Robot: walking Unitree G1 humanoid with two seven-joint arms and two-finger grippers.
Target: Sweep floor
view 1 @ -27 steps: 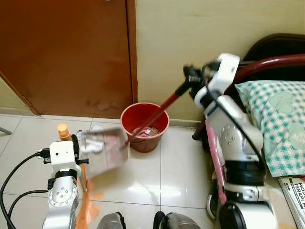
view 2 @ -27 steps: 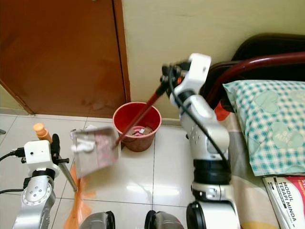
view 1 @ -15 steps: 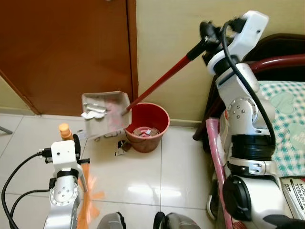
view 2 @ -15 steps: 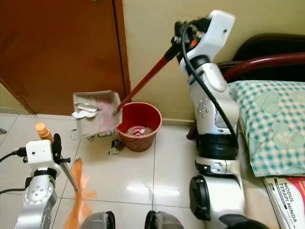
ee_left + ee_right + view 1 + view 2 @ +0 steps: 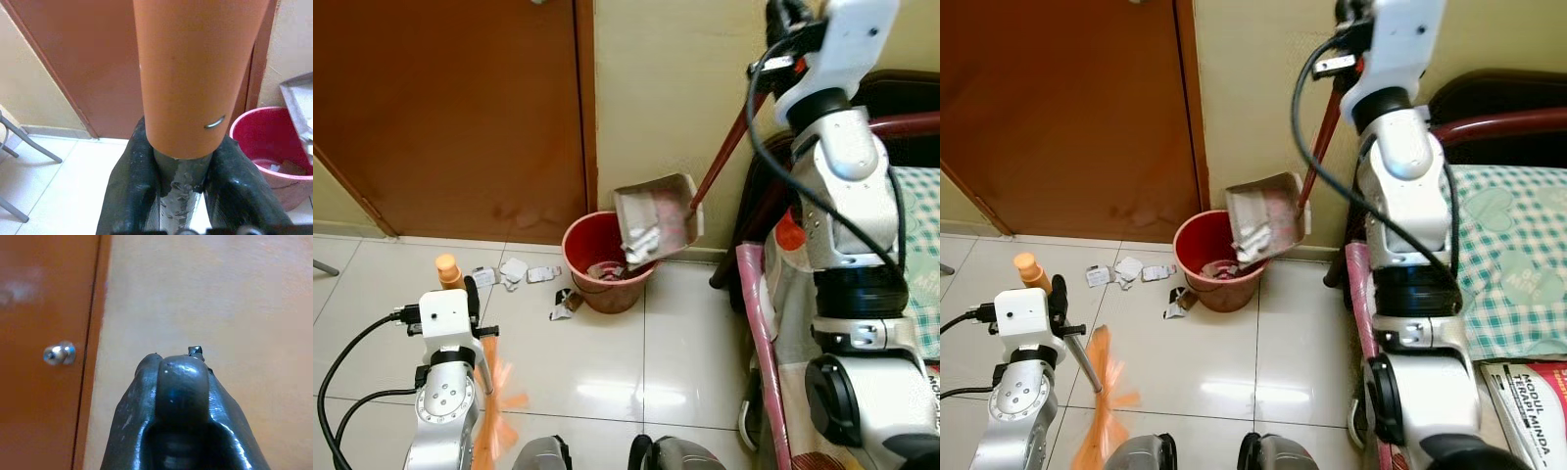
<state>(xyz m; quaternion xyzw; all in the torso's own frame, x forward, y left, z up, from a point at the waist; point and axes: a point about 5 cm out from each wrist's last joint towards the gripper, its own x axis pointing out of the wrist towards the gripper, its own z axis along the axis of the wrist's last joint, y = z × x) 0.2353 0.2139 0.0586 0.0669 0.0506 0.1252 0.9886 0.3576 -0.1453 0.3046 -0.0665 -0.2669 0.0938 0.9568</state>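
**Dustpan tipped over the red bin**

The right gripper [image 5: 781, 22] is raised high beside the cream wall [image 5: 666, 88], its 2 black fingers [image 5: 181, 396] closed around the top of a red dustpan handle [image 5: 724, 152]. The handle slants down to a grey dustpan [image 5: 656, 217] that hangs tilted directly above the red bin [image 5: 597, 269], its open edge pointing down at the bin's rim. White paper scraps [image 5: 641, 240] cling to the lower part of the pan, and more litter lies inside the bin.

On the pale tiled floor [image 5: 597, 372], just beside the bin on the door side, lie 3 white paper bits [image 5: 517, 271] and a darker crumpled scrap [image 5: 563, 304]. The brown wooden door [image 5: 450, 108] stands behind the bin, next to the wall.

The left gripper [image 5: 181, 171] is held low, well away from the bin toward the robot, with its 2 fingers [image 5: 129, 191] clamped on the grey shaft of a broom topped by an orange grip [image 5: 195, 73]. The orange bristles [image 5: 1107, 411] rest blurred on the tiles below that arm.

On the other side of the bin from the door are a dark red chair frame [image 5: 901, 122] and a green checked pillow [image 5: 1513, 255].
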